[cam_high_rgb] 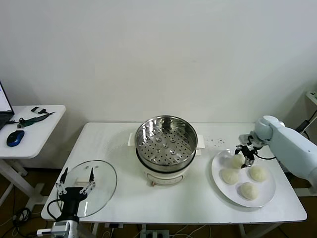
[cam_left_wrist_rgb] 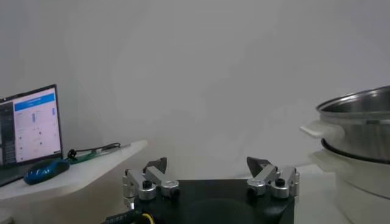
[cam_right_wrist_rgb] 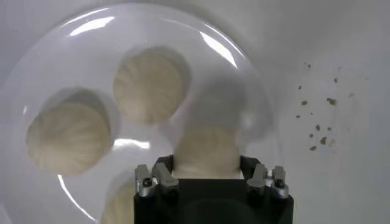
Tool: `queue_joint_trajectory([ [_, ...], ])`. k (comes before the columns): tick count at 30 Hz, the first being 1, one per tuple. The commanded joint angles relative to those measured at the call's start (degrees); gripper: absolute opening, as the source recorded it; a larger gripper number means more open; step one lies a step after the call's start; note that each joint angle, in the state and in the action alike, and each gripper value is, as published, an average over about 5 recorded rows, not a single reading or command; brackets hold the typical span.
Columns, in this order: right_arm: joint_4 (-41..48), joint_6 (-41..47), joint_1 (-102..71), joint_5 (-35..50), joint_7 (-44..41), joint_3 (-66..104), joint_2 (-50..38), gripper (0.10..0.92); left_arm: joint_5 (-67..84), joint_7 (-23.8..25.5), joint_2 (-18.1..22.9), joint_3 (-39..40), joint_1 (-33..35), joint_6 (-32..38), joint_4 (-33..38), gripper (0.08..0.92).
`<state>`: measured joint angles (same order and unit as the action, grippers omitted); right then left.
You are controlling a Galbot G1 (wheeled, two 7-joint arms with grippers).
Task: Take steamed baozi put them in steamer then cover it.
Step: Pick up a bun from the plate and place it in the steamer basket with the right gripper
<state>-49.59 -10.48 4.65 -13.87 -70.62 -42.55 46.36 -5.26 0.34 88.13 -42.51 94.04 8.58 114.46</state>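
While three steamed baozi [cam_high_rgb: 249, 182] lie free on the white plate [cam_high_rgb: 218, 184] at the table's right, the fourth bun [cam_high_rgb: 237, 160], at the plate's far-left edge, sits between the right gripper's [cam_high_rgb: 246, 156] fingers, which have not yet closed on it; being round, it shows no long axis; the empty steamer [cam_high_rgb: 166, 142] stands at centre, mouth up; the cover [cam_high_rgb: 101, 177] lies flat near-left, under the left gripper [cam_high_rgb: 75, 180], its fingers spread wide, touching nothing.
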Motion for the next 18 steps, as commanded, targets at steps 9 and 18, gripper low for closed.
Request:
queue_joint_trajectory([
  [9, -7.78, -21.60, 31.00, 1.90, -3.87, -21.46, 11.60, 0.721, 0.10, -0.10, -0.02, 0.87, 1.36, 0.85, 0.72, 0.823],
  [18, -13.76, -29.10, 31.05, -8.77, 0.49, -18.89, 22.67, 0.725, 0.34, -0.61, -0.20, 0.51, 2.43, 1.68, 0.83, 0.823],
])
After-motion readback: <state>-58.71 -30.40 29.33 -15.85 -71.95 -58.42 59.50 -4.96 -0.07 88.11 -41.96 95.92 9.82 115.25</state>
